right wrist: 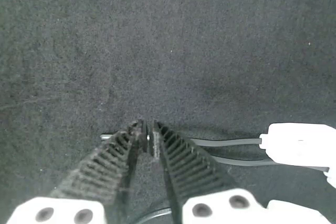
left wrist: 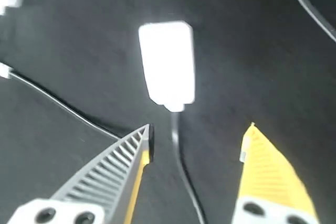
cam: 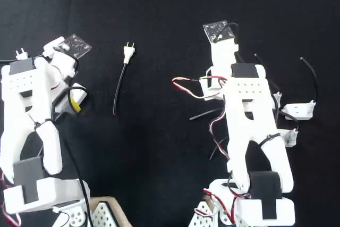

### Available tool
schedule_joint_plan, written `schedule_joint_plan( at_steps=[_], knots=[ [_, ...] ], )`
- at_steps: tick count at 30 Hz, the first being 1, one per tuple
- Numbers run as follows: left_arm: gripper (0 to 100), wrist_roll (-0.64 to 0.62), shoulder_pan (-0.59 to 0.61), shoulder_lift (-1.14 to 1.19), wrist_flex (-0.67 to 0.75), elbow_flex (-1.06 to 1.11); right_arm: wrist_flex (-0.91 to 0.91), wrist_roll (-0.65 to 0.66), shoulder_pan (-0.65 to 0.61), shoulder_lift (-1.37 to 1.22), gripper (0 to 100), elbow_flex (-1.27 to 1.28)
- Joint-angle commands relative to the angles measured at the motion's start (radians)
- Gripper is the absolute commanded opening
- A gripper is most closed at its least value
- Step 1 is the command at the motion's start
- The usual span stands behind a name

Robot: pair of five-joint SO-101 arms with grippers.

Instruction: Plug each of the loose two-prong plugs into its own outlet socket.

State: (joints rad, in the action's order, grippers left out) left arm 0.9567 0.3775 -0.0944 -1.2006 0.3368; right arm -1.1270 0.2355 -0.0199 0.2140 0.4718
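The left fingers (left wrist: 268,166) are standing wide open and holding nothing. They are hanging over the desk (cam: 170,14), with a white block (left wrist: 167,64) lying just ahead of their tips. Its black cord (left wrist: 184,171) is running back through the gap between them, touching neither. By its shape the block is looking like a socket body, though its face is not showing.

The right fingers (right wrist: 184,161) are pressed closed. A thin cable (right wrist: 226,141) is passing right at their tips, and I cannot tell whether they are pinching it. Another white piece (right wrist: 299,145) is lying off to one side of them on that cable.

One loose two-prong plug (cam: 128,50) is lying well apart from both pairs of fingers, between the arms.

The step in hand seems to be the approach to a first pick. Next, the left fingers are needing to drop and close on the block or its cord. No label or writing is showing clearly enough to read.
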Motion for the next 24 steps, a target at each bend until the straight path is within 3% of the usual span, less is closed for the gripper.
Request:
schedule_joint_plan(
  at_steps=[1, 5, 13, 18, 24],
  knots=[
    [29, -0.052, -0.025, 0.077, 0.152, -0.004, 0.014, 0.005, -0.005, 0.008, 1.3, -0.004],
    [29, -0.080, -0.016, 0.269, 0.213, -0.090, 0.014, 0.005, -0.005, 0.007, 1.3, -0.004],
    [27, -0.081, -0.005, 0.554, 0.066, -0.328, 0.015, 0.006, -0.005, 0.007, 1.3, -0.004],
    [2, 0.014, -0.022, 0.566, -0.112, -0.392, 0.015, 0.006, -0.005, 0.007, 1.3, -0.004],
    [3, 0.107, -0.090, 0.427, -0.180, -0.274, 0.015, 0.008, -0.005, 0.007, 1.3, -0.002]
  ],
)
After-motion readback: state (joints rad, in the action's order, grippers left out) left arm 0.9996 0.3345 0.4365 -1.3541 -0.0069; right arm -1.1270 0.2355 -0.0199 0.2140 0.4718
